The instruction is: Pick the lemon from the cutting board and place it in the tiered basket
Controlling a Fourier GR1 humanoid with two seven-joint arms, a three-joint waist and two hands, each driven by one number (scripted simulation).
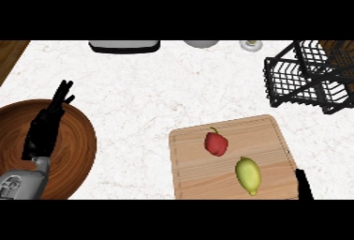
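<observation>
Lemon (248,175) on the cutting board (190,180), beside a red pepper (216,144).
The tiered basket (309,78) stands well apart at the desk's (173,84) far right. The left hand (47,126) rests open, fingers straight, over a wooden bowl (76,145). Only a sliver of the right hand (303,183) shows by the board; its state cannot be told.
</observation>
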